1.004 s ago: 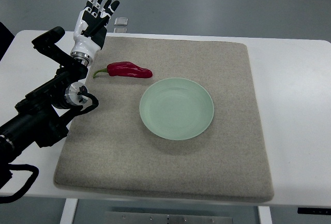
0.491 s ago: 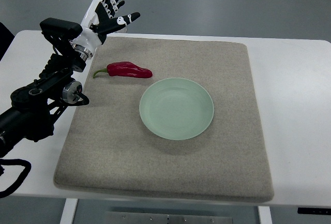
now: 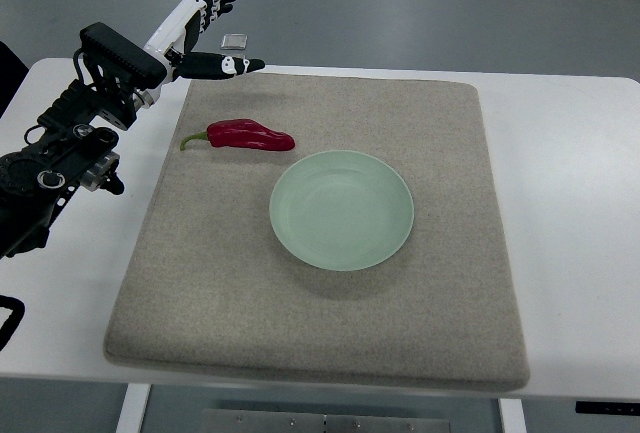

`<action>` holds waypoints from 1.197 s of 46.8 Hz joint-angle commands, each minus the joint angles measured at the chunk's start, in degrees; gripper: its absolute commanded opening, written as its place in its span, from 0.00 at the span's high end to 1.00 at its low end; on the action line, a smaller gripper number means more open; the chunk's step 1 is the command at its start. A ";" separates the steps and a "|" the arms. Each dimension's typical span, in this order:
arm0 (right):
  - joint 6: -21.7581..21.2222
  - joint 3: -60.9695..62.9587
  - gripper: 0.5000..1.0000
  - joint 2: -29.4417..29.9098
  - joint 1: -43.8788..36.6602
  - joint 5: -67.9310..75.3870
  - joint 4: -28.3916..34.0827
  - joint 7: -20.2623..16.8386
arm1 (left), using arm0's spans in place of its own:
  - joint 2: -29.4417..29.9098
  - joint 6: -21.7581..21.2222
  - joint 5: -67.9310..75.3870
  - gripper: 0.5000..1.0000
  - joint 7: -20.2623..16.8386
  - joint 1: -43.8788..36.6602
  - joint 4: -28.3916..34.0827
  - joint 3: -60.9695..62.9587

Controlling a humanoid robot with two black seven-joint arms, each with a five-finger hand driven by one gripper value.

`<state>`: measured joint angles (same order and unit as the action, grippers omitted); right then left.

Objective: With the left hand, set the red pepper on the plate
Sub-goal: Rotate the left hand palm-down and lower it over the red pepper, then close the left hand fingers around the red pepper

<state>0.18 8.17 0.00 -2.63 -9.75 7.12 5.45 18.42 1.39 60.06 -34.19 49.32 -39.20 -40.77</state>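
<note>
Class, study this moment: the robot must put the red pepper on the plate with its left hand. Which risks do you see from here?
1. The left hand is open and raised beyond the red pepper, not over it, so a descent from here may miss.
2. The pepper lies flat on the mat, which may make a pinch slip.
3. The pepper lies close to the plate, so reaching fingers might nudge its rim.

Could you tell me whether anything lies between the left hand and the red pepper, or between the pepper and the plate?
Nothing visible does. The left hand hovers open above the mat's far left corner, with only bare mat between it and the red pepper. The plate sits empty just beside the pepper, nothing between them.
</note>
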 commanded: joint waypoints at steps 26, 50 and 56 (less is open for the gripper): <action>0.00 0.00 0.14 0.00 -0.01 0.00 0.00 0.00 | 3.20 0.10 29.41 0.09 0.26 2.36 0.09 3.68; 0.00 0.00 0.14 0.00 -0.01 0.00 0.00 0.00 | 3.90 0.01 31.79 0.19 3.95 4.29 1.05 7.90; 0.00 0.00 0.14 0.00 -0.01 0.00 0.00 0.00 | 3.90 0.10 32.76 0.17 3.95 4.82 1.05 8.43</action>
<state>0.18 8.17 0.00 -2.64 -9.75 7.12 5.45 22.31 1.40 92.19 -30.23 53.95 -38.10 -32.76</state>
